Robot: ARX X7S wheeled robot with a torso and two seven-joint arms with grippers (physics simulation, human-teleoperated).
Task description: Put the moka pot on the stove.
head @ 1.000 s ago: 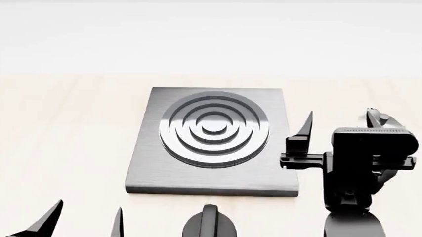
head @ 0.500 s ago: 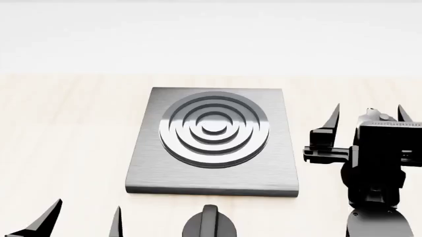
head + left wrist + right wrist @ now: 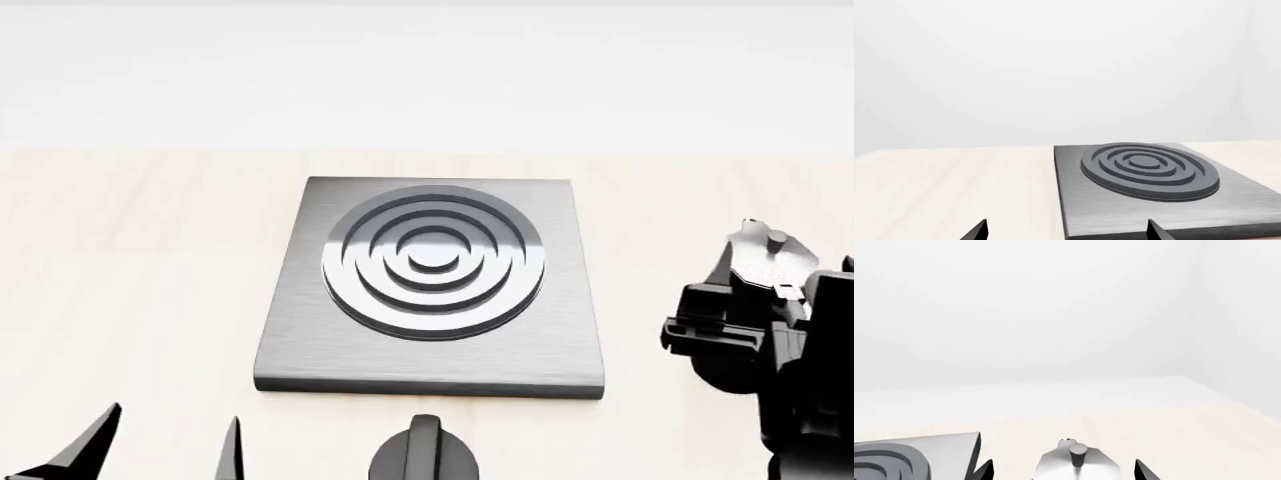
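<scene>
Your right hand (image 3: 1062,471) is spread wide, empty, straddling the moka pot (image 3: 1074,462) beside the stove (image 3: 427,290). Lower until both fingers flank its waist, then close squarely.

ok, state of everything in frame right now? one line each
moka pot: upright on the table, lid on, right of the stove, not gripped.
stove: flat on the table, nothing on it.
right gripper: open, fingers either side of the pot.
left gripper: open, empty.
knob: in front of the stove.

Both tools gape: left tool (image 3: 160,450) low, right tool (image 3: 1064,471) forward
</scene>
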